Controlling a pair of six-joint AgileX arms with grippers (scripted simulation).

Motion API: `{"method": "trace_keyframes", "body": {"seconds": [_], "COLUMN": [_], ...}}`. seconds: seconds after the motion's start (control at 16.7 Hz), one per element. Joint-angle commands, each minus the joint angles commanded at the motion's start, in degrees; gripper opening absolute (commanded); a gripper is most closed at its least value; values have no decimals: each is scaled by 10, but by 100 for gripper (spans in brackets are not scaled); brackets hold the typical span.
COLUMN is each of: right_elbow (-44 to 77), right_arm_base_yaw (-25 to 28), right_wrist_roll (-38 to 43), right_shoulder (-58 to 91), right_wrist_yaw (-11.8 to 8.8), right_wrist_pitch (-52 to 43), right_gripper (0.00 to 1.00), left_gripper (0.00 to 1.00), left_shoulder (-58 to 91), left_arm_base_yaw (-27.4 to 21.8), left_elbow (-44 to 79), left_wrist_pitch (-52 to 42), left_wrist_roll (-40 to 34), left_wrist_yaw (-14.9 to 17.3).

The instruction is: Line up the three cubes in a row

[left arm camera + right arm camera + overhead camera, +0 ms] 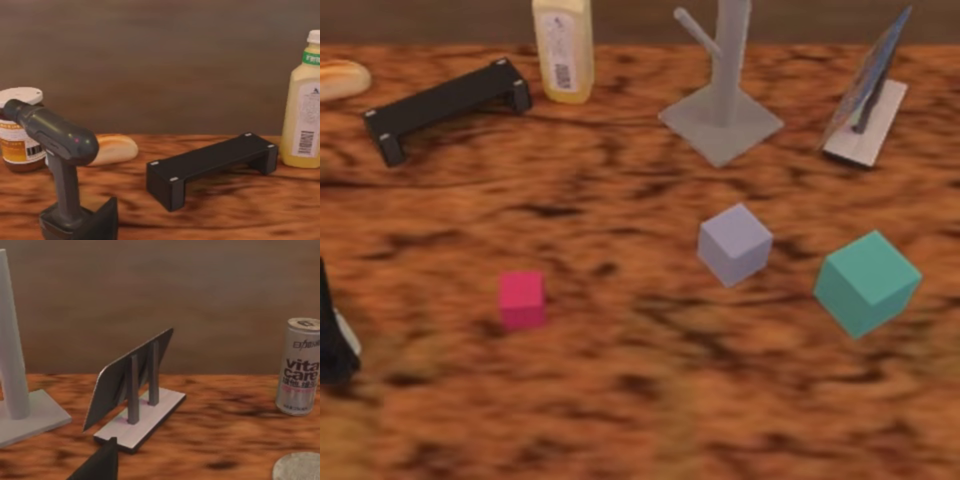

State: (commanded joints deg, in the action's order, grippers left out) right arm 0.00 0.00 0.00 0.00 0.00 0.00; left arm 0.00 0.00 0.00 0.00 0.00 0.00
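Observation:
Three cubes sit apart on the wooden table in the top view. The small magenta-pink cube (523, 299) is left of centre. The pale lavender-grey cube (734, 243) lies right of centre, and the largest, teal-green cube (867, 282) is further right, near the edge. My left gripper (332, 345) shows only as a dark shape at the table's far left edge, well away from the pink cube. Of my right gripper (102, 465), only a dark tip shows in its wrist view; it is outside the top view. None of the cubes appears in either wrist view.
Along the back stand a black bench-shaped block (445, 105), a yellow bottle (563, 45), a grey pole stand (723, 110), a tilted panel on a base (865, 110) and a bread roll (340, 78). A drill (60, 165), a jar (20, 130) and a can (300, 372) show in the wrist views.

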Motion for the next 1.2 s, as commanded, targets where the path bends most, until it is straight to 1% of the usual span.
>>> {"method": "trace_keyframes", "body": {"seconds": [0.24,0.48,0.66,1.02,1.2], "right_elbow": [0,0,0,0,0], "right_arm_base_yaw": [0,0,0,0,0], "right_wrist_roll": [0,0,0,0,0], "right_shoulder": [0,0,0,0,0], "right_wrist_yaw": [0,0,0,0,0], "right_wrist_pitch": [0,0,0,0,0], "right_gripper": [100,100,100,100,100], "left_gripper": [100,100,100,100,100], "left_shoulder": [17,126,271,646,808], "left_arm_base_yaw": [-6,-34,-63,-133,-168], "left_elbow": [17,116,226,474,592], "left_wrist_pitch": [-12,-79,-156,-343,-433], "left_wrist_roll": [-6,-38,-74,-156,-195], "left_wrist_yaw": [1,2,2,0,1]}}
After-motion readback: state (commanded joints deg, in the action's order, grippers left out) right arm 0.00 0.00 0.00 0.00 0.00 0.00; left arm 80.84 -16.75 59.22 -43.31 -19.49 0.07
